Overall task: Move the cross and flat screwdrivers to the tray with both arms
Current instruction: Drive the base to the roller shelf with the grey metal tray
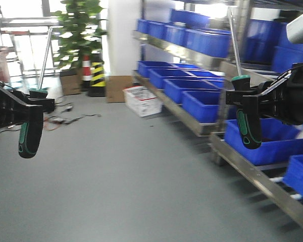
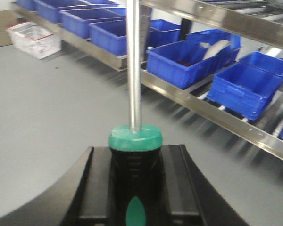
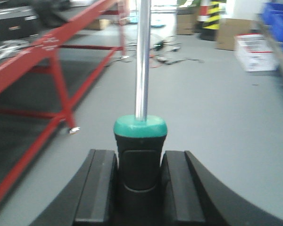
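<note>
My left gripper (image 1: 26, 110) is shut on a screwdriver (image 1: 29, 133) with a black and green handle, held in the air at the left with the handle hanging down. In the left wrist view the jaws of this gripper (image 2: 134, 157) clamp the handle (image 2: 135, 181), and the steel shaft (image 2: 133, 70) points away. My right gripper (image 1: 252, 100) is shut on a matching screwdriver (image 1: 248, 126) at the right, shaft pointing up. The right wrist view shows this gripper (image 3: 140, 160) closed on the handle (image 3: 140, 165). Both tips are too small in view, so I cannot tell cross from flat. I cannot pick out a tray.
Metal shelving (image 1: 192, 121) with several blue bins (image 1: 199, 103) runs along the right. A white crate (image 1: 143, 100), cardboard boxes (image 1: 118, 88), a striped cone (image 1: 97, 75) and a plant (image 1: 81, 30) stand at the back. A red frame (image 3: 56, 70) shows in the right wrist view. The floor (image 1: 121, 171) is grey.
</note>
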